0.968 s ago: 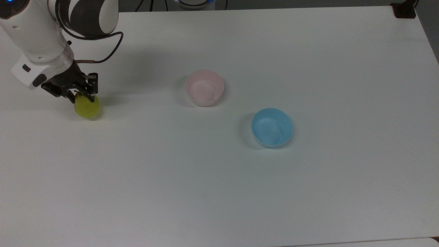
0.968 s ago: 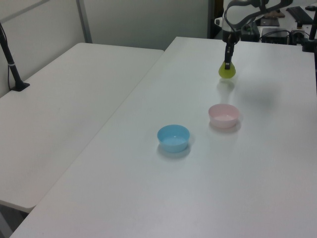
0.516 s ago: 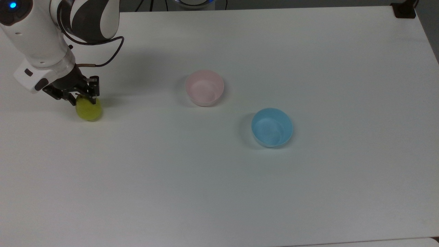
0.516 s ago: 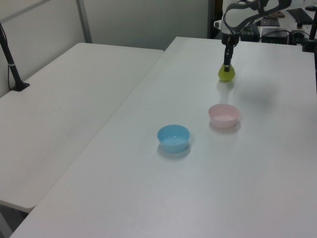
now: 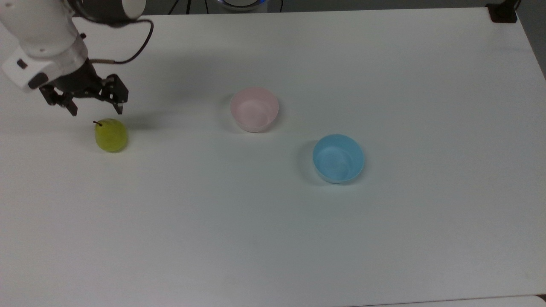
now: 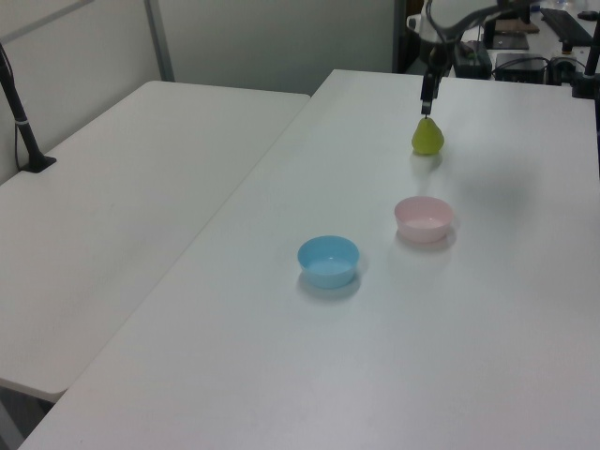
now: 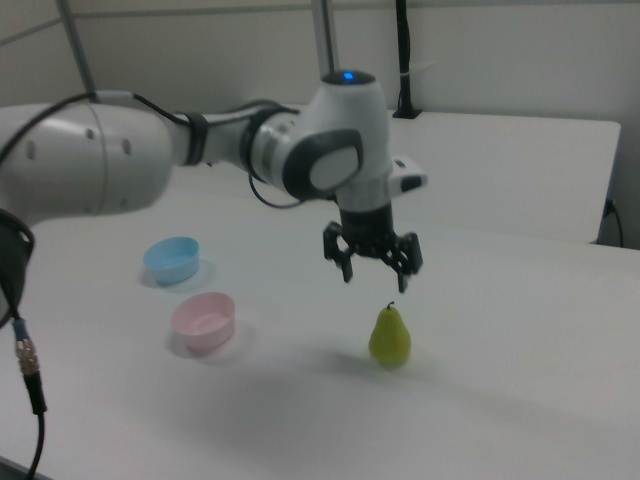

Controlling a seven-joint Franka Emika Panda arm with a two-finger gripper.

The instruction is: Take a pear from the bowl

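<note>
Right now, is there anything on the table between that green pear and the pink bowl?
No. In the top view, only bare white table lies between the pear and the pink bowl.

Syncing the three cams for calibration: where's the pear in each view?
Top view: pear at the top view's left, standing on the table just below the open gripper.
Left view: pear upper right, beyond the pink bowl.
Right view: pear right of centre, upright under the gripper.
Shared landmark: the pink bowl, the bowl nearest the pear.
</note>
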